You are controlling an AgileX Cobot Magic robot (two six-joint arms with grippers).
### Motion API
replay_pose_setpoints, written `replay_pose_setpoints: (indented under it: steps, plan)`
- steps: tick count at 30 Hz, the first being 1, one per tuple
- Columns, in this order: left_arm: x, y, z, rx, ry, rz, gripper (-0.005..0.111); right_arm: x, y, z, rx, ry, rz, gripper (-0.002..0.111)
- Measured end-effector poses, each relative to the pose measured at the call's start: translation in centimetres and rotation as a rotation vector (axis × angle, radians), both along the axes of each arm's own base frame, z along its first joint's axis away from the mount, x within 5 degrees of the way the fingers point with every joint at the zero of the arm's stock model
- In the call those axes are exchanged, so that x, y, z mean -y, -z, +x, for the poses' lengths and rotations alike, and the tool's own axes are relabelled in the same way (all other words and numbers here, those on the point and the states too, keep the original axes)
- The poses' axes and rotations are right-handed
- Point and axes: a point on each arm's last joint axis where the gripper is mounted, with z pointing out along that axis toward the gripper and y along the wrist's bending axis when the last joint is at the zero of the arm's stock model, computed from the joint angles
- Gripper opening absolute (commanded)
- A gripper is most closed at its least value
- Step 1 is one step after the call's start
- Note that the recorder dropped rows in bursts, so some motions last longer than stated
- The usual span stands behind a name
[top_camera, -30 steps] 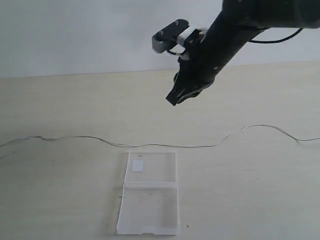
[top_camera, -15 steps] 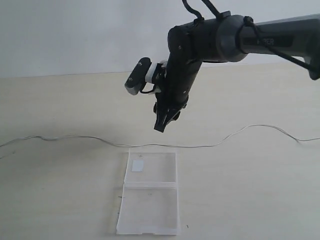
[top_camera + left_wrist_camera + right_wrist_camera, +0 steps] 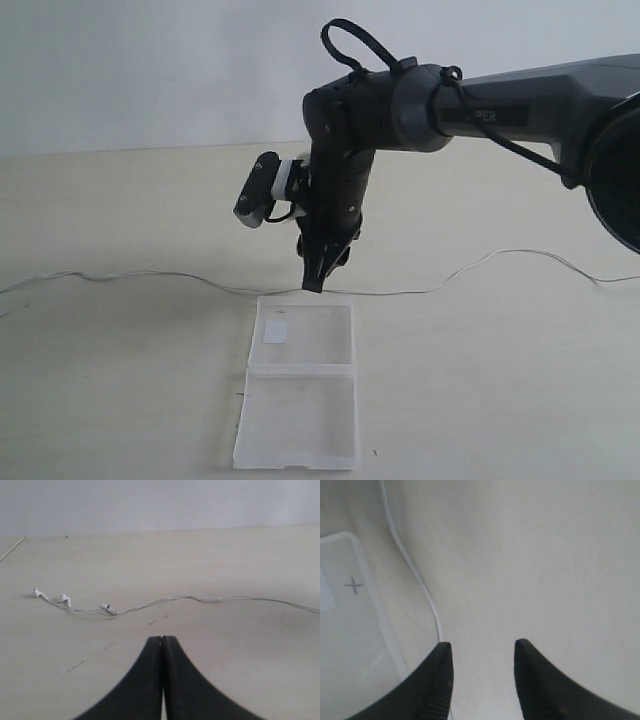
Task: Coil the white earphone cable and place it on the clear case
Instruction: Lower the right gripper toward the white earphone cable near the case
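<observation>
Just behind the far rim of the clear case (image 3: 300,400), the right gripper (image 3: 313,286) hangs tip-down over the white earphone cable (image 3: 420,291), jaws apart w/ nothing btwn them. The cable lies strung out across the table (image 3: 520,390), right beside the case's far rim but not on it. Its earbuds (image 3: 64,598) lie ahead of the left gripper (image 3: 162,639), which is pressed together and empty.

Step in hand, I'd say: first pinch of the wire. In the right wrist view the wire runs along one finger, not midway, so shift sideways a bit to centre it. Then go straight down till the tips meet the table and close gently; the wire's thin and could slip out. Keep off the case rim so it doesn't get shoved.
</observation>
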Motion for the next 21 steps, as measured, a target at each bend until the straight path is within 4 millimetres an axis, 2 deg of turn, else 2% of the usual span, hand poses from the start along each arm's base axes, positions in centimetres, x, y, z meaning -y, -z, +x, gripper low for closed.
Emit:
replay_pose_setpoints:
  steps: [6,15,21]
  plan:
    - [0.0,0.0,0.0,0.0,0.0,0.0,0.0,-0.3,0.1,-0.2,-0.003,-0.011,-0.003,0.041]
    - [0.0,0.0,0.0,0.0,0.0,0.0,0.0,-1.2,2.2,-0.8,-0.04,-0.033,-0.029,0.041]
    - [0.0,0.0,0.0,0.0,0.0,0.0,0.0,-1.6,2.4,-1.1,-0.046,-0.043,-0.035,0.041]
